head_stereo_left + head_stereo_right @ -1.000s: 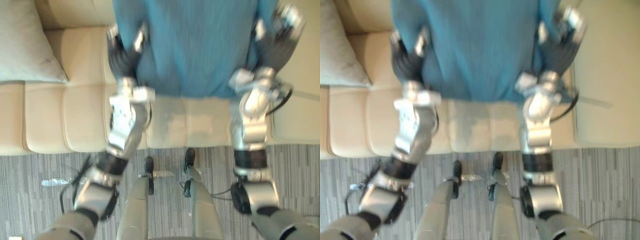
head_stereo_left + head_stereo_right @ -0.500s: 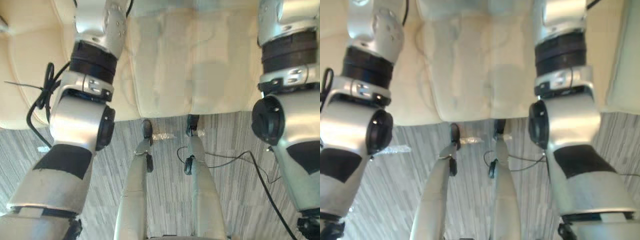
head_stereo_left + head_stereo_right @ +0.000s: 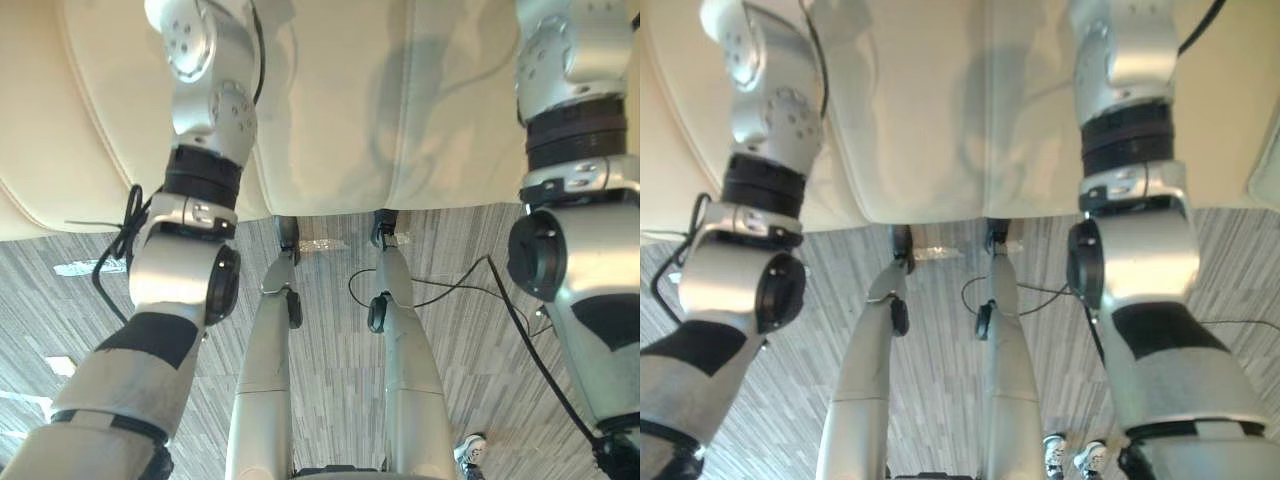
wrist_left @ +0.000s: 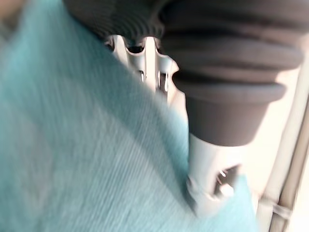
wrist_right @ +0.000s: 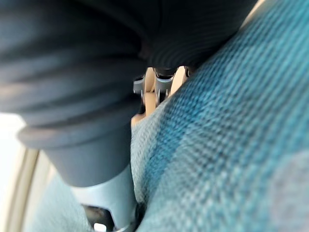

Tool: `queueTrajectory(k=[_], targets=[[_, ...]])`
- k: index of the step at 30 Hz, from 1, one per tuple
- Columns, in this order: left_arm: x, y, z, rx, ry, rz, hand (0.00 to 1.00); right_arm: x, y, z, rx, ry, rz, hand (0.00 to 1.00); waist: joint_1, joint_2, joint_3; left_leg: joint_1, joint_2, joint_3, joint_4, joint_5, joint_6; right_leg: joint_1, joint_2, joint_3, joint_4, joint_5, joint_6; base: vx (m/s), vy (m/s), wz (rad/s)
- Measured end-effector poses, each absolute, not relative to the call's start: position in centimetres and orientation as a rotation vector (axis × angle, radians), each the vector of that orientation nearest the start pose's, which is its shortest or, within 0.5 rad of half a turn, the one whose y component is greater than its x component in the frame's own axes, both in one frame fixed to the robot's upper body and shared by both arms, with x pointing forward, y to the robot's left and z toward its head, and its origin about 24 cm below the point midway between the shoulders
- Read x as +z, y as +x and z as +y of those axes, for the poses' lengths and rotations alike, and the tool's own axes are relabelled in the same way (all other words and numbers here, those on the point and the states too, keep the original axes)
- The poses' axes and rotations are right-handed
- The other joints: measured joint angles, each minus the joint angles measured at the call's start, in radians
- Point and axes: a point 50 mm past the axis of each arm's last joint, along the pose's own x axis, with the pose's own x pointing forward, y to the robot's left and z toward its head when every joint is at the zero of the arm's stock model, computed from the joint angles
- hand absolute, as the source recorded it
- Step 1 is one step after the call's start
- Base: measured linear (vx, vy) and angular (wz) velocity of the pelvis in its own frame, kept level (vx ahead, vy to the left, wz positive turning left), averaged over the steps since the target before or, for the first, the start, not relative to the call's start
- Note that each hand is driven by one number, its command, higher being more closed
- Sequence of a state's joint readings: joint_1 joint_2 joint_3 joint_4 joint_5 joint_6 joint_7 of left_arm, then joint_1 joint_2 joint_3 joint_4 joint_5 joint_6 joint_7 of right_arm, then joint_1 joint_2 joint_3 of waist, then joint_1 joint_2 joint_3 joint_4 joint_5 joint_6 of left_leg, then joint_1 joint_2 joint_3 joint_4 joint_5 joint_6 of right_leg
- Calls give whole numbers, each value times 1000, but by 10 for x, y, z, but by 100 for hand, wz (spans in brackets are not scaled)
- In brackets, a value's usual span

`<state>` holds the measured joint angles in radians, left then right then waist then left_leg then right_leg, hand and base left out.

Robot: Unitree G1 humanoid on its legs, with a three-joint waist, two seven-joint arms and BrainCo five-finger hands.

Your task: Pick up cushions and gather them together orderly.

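Observation:
A teal-blue ribbed cushion (image 4: 87, 154) lies close against my left hand (image 4: 212, 159), and the thumb rests along its edge. The same cushion (image 5: 231, 145) presses against my right hand (image 5: 96, 145), with its fabric crowding the dark cover. In the eye views both arms reach forward over the cream sofa (image 3: 330, 110). My left arm (image 3: 195, 200) and right arm (image 3: 570, 150) run out past the top edge.
The sofa's front edge meets a grey striped carpet (image 3: 470, 330). A scrap of clear plastic (image 3: 325, 244) lies at the sofa's foot. The toe of a white shoe (image 3: 468, 452) shows at the lower right of the floor.
A second ago both hands gripped the blue cushion's sides above the sofa seat. The head view has since swung down to the floor. The arms now stretch up and forward past its top edge.

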<state>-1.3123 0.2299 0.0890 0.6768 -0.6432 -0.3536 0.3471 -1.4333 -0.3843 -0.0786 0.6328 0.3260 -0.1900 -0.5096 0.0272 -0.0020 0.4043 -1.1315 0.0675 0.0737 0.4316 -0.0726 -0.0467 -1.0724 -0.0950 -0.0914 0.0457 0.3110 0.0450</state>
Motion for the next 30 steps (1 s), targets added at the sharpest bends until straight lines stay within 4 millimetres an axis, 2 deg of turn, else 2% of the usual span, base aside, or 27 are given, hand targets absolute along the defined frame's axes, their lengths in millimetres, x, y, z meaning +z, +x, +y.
queueTrajectory(k=[1, 2, 4, 5, 7, 8, 10, 11, 13, 15, 16, 18, 21, 23, 24, 25, 26, 28, 29, 30], targets=[[341, 379, 156, 131, -667, -795, 0, 402, 354, -181, -357, 307, -942, 0, 3, 0, 0, 21, 4, -1, -1, 2, -3, 13, 2, 0, 21, -11, 2, -1, -13, -3], [335, 380, 158, 137, -667, -786, 0, 397, 355, -183, -356, 303, -939, 0, 3, 0, 0, 33, 4, -1, -1, 2, -4, 21, 2, -1, 31, -20, 4, -1, -13, 6], [305, 378, 168, 166, -652, -750, 0, 367, 350, -200, -376, 304, -933, 0, 4, 0, 0, 101, 6, -4, -2, 1, -5, 75, 1, -3, 81, -76, -11, 3, -20, 15], [301, 376, 170, 171, -649, -751, 0, 362, 347, -204, -381, 307, -940, 0, 4, 0, 0, 115, 7, -6, -2, -1, -8, 86, 1, -4, 89, -87, -9, 15, -34, 15], [277, 361, 187, 189, -599, -778, 0, 329, 326, -229, -416, 285, -981, 0, 7, -1, 0, 198, 12, -28, 5, -10, -21, 167, 5, -12, 127, -137, -15, 24, -46, 14], [272, 356, 192, 197, -583, -789, 0, 319, 319, -236, -426, 274, -989, 0, 6, -2, -1, 219, 13, -32, 6, -13, -24, 184, 6, -15, 138, -149, -17, 33, -52, 13], [240, 334, 210, 243, -521, -798, 0, 272, 297, -257, -471, 201, -947, 0, 6, -4, -4, 310, 19, -37, 9, -35, -30, 266, 7, -32, 179, -199, -23, 40, -52, 9], [230, 330, 213, 251, -503, -785, 0, 259, 293, -261, -478, 176, -921, 0, 6, -4, -5, 332, 21, -39, 9, -42, -30, 286, 7, -35, 187, -213, -20, 42, -48, 10], [184, 313, 219, 278, -438, -686, 0, 206, 278, -269, -486, 108, -770, 0, 6, -8, -25, 407, 23, -48, 5, -56, -35, 355, 7, -48, 210, -250, -21, 53, -35, 12], [149, 302, 219, 303, -423, -585, 0, 172, 271, -266, -489, 89, -656, 0, 7, -9, -50, 449, 25, -51, -4, -61, -34, 394, 7, -58, 212, -263, -22, 79, -22, 9], [119, 293, 214, 312, -418, -483, 0, 145, 265, -260, -476, 88, -563, 0, 7, -10, -73, 487, 25, -51, -17, -63, -36, 427, 6, -62, 212, -269, -27, 108, -25, 7], [74, 278, 201, 287, -375, -302, 0, 104, 255, -247, -432, 63, -408, 0, 14, -11, -90, 580, 25, -50, -44, -63, -37, 507, 6, -64, 209, -279, -30, 105, -24, 4], [15, 255, 185, 234, -308, -48, 0, 48, 242, -232, -393, 63, -172, 0, 15, -13, -165, 674, 26, -42, -86, -64, -37, 591, 9, -66, 186, -292, -28, 84, -21, 0], [-28, 235, 175, 214, -256, 157, 0, -9, 224, -224, -394, 68, 85, 0, 15, -11, -211, 769, 28, -32, -128, -64, -36, 676, 12, -65, 154, -297, -27, 89, -5, -9], [-38, 231, 174, 214, -249, 201, 0, -22, 218, -222, -397, 77, 146, 0, 15, -12, -220, 791, 28, -28, -139, -64, -37, 695, 13, -65, 150, -298, -26, 41, 5, -7], [-57, 221, 173, 208, -210, 298, 0, -47, 205, -217, -401, 95, 265, 0, 14, -10, -239, 828, 28, -26, -153, -64, -37, 730, 13, -65, 138, -302, -23, 24, 6, -4], [-65, 217, 172, 202, -186, 344, 0, -57, 199, -215, -400, 103, 319, 0, 12, -10, -252, 840, 28, -25, -160, -65, -37, 740, 13, -65, 134, -303, -21, 0, 0, 0], [-94, 195, 173, 189, -108, 504, 0, -95, 168, -209, -406, 121, 525, 0, 9, -7, -291, 896, 28, -21, -195, -64, -37, 796, 16, -65, 102, -306, -15, 0, 0, 0], [-100, 189, 173, 190, -96, 540, 0, -102, 161, -207, -411, 127, 569, 0, 9, -8, -302, 908, 28, -19, -205, -64, -37, 804, 17, -65, 91, -306, -14, 34, 24, -5], [-114, 174, 175, 188, -55, 632, 0, -118, 144, -204, -418, 138, 667, 0, 7, -6, -323, 939, 27, -15, -232, -61, -36, 836, 18, -65, 61, -301, -11, 21, 19, -6]])
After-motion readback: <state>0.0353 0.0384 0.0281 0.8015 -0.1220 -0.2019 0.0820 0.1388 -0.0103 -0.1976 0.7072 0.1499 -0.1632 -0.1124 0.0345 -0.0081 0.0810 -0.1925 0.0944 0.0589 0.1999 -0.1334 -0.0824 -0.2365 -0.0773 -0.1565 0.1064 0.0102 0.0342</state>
